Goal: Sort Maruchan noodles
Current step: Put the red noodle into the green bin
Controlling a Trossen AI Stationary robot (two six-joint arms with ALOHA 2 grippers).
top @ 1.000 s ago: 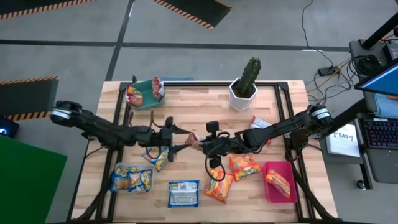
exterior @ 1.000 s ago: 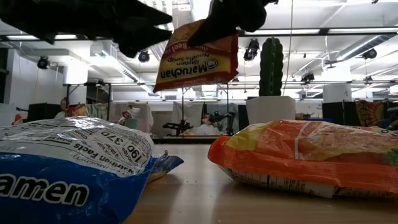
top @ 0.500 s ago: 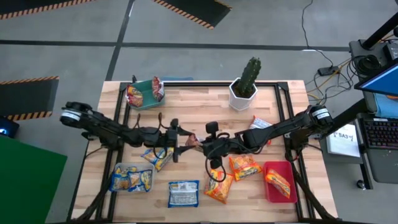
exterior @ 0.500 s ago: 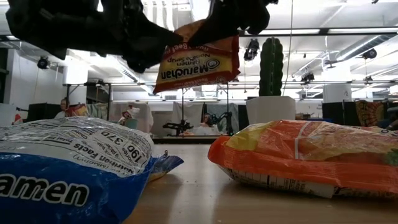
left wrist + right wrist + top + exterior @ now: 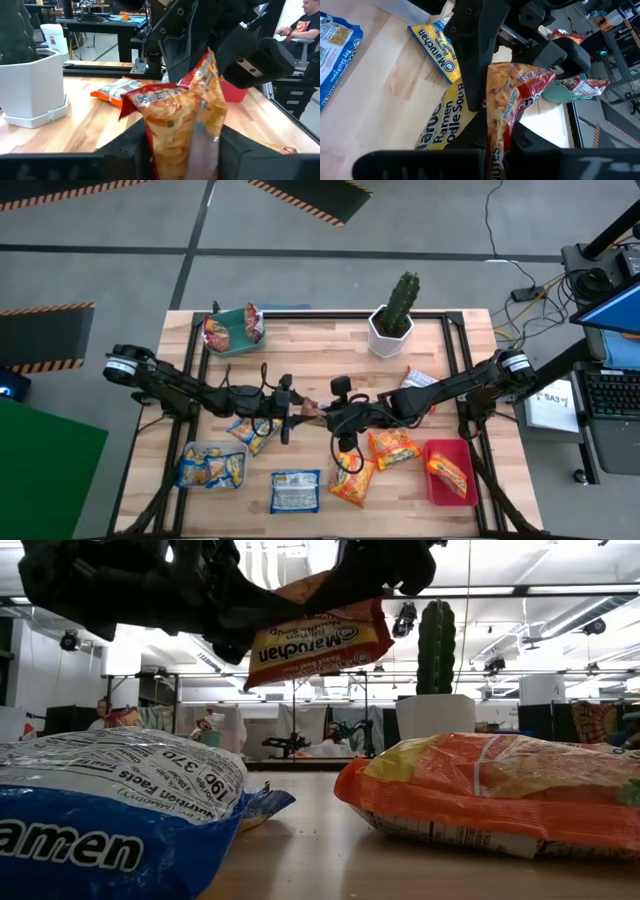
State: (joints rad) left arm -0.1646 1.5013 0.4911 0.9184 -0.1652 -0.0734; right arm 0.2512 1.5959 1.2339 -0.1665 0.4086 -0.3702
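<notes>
Bright, even overhead light falls on the desk, with only soft shadows. In the low view, ceiling strip lights glare, and the nearest blue packet blurs.

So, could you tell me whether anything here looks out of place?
One red packet hangs in mid-air above the table, held between the right gripper and left gripper. Several packets lie loose outside the trays.
</notes>
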